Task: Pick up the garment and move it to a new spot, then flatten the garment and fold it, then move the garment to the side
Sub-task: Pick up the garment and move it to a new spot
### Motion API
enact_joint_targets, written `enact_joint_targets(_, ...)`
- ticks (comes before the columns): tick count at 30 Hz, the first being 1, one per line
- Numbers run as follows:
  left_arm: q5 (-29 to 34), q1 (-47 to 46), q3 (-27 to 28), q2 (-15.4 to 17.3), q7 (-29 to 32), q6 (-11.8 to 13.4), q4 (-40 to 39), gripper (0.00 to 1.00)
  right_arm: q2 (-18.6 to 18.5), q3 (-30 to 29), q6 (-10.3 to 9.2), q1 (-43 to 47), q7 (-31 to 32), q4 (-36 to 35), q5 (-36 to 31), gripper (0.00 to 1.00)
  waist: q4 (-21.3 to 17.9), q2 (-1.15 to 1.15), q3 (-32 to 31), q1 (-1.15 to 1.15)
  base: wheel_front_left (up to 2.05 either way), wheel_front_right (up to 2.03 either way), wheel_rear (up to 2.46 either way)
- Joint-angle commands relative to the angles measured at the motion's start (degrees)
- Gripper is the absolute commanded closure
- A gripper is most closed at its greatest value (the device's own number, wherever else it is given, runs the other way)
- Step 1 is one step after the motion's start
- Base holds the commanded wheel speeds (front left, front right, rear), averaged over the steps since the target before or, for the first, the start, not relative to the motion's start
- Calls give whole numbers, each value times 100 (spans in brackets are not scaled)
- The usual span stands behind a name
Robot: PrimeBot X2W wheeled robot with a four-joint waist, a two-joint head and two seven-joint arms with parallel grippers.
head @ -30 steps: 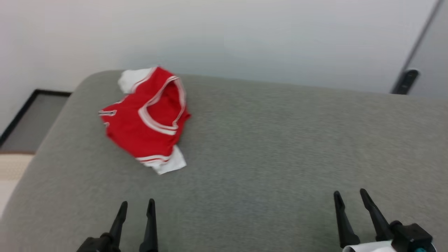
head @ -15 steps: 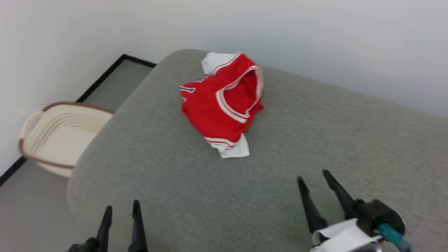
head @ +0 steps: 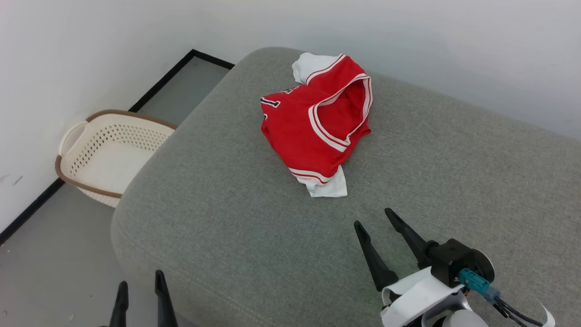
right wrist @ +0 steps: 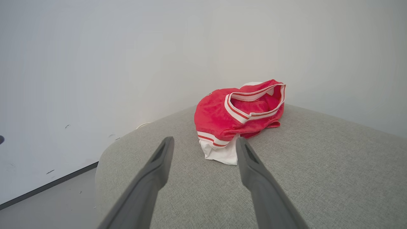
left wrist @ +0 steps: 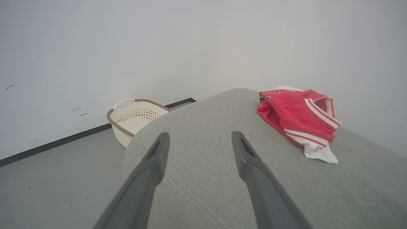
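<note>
Garment (head: 313, 131): small red jersey shirt, crumpled and not yet folded.
Red body, white sleeves, red-and-white striped trim. A banded opening gapes upward. One white sleeve juts out at the near end and another peeks out at the far end. Fragments of black, white-edged lettering show on a fold at its left side. It lies bunched in a loose heap on the grey cushion (head: 227, 204), near the cushion's far left corner.
</note>
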Motion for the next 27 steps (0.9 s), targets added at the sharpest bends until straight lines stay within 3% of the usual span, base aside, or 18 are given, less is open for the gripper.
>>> enact_joint_targets(1,18,62,-24,1,-2,42,-27,0,-34,23,-1,-48,-46,36,46,0,-8,0,-12,-1,-4,-4,-4)
enact_joint_targets(7,-39,-40,-77,2,-2,18,-79,0,-49,-21,-1,-6,-127,95,88,0,-33,0,-45,-1,0,0,0)
enact_joint_targets(12,118,-632,-35,1,-2,-357,14,0,-7,-261,-1,186,-175,32,-37,0,-102,0,-79,-1,0,0,0)
enact_joint_targets(19,401,-2807,-220,204,-2,-1195,826,0,70,-860,-1,732,-223,-360,-367,0,-246,0,23,-1,0,0,0)
enact_joint_targets(27,431,-5545,-229,847,-2,-1418,2585,0,106,-703,-2,437,-18,-954,-758,0,-1159,0,979,-1,0,0,0)
